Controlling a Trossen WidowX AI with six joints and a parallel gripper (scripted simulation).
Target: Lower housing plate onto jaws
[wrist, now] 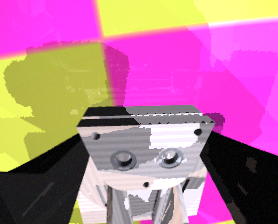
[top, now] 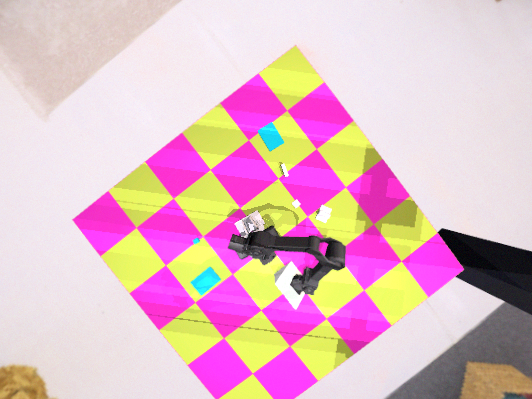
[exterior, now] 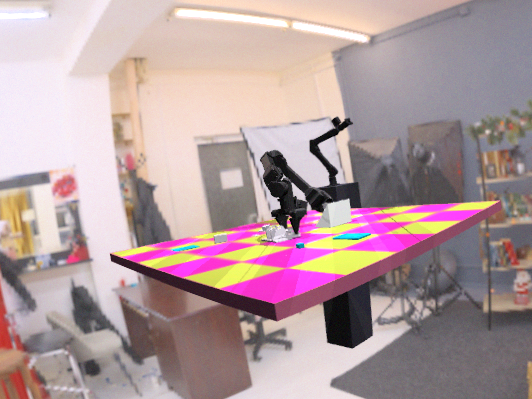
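Note:
The pale grey housing plate [wrist: 145, 143] lies across the top of the gripper model in the wrist view, with two large round holes and small dark holes. It looks level; a thin dark gap shows along its far edge. Two light jaws [wrist: 117, 202] [wrist: 171, 206] stick out below its near edge; their stubs are hidden. The whole model [top: 250, 223] [exterior: 272, 233] stands on the checkered table. My gripper [wrist: 143, 133] [exterior: 289, 229] is low over it, its black fingers against the plate's left and right edges, shut on the plate. The top and exterior views are too small to confirm contact.
A white wedge-shaped block [top: 291, 294] [exterior: 337, 214] stands beside my arm's base. Cyan pads [top: 271, 136] [top: 206, 280] [exterior: 352, 236] and a small cyan cube [top: 196, 240] [exterior: 300, 245] lie on the table. Small white pieces [top: 284, 169] [top: 296, 203] [top: 324, 214] lie nearby.

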